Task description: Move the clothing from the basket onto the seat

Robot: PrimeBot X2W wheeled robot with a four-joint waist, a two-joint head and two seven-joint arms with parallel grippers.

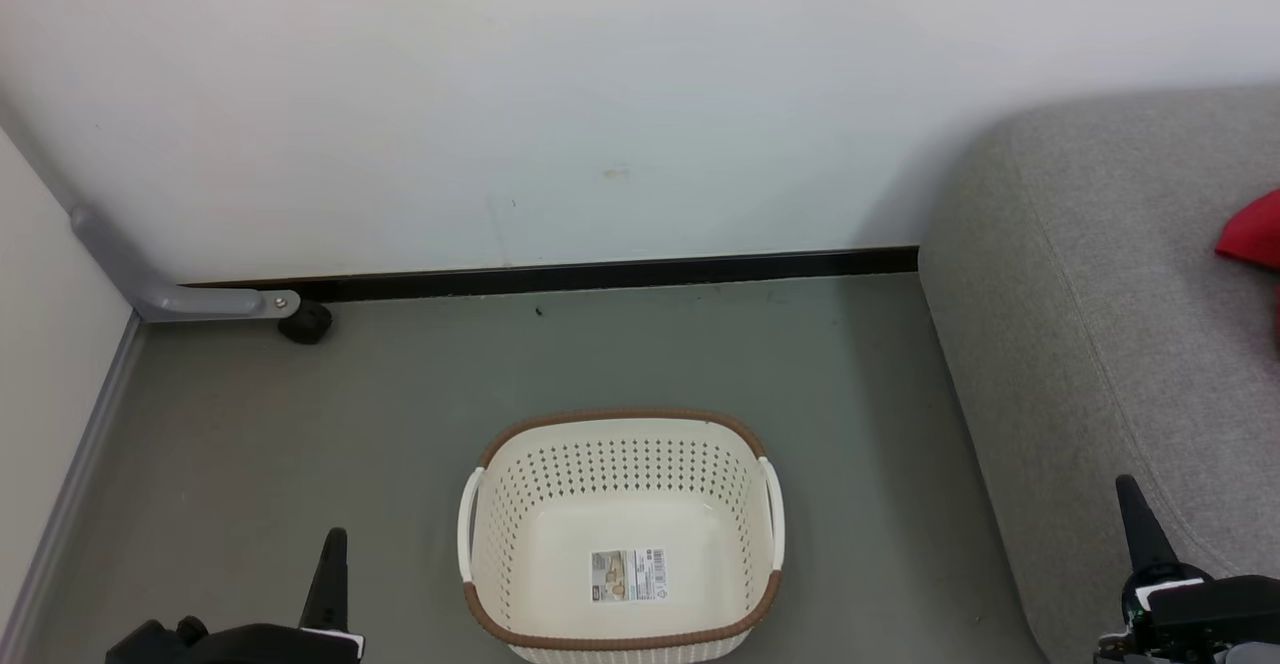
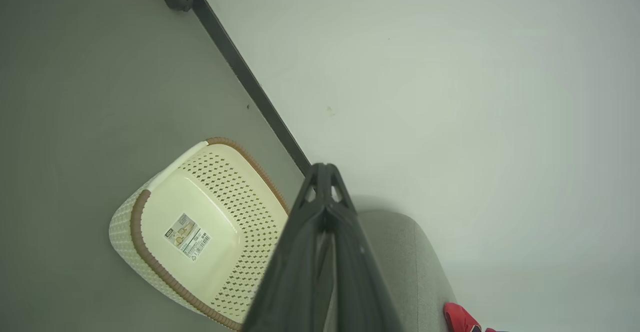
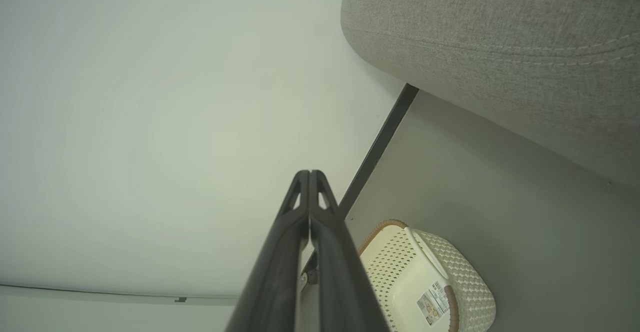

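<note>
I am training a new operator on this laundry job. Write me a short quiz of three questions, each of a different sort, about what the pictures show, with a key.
1. True or false: the basket has clothing inside it.
2. Where is the red clothing? A: hanging from a gripper. B: on the grey seat. C: draped over the basket's rim.
3. Fill in: the fingers of the left gripper and the right gripper are ____ (open or shut).

Key: 1 false; 2 B; 3 shut.

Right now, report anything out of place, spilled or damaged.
Nothing stands out. The basket stands upright on the floor, empty apart from its label; the red clothing lies on the seat.
</note>
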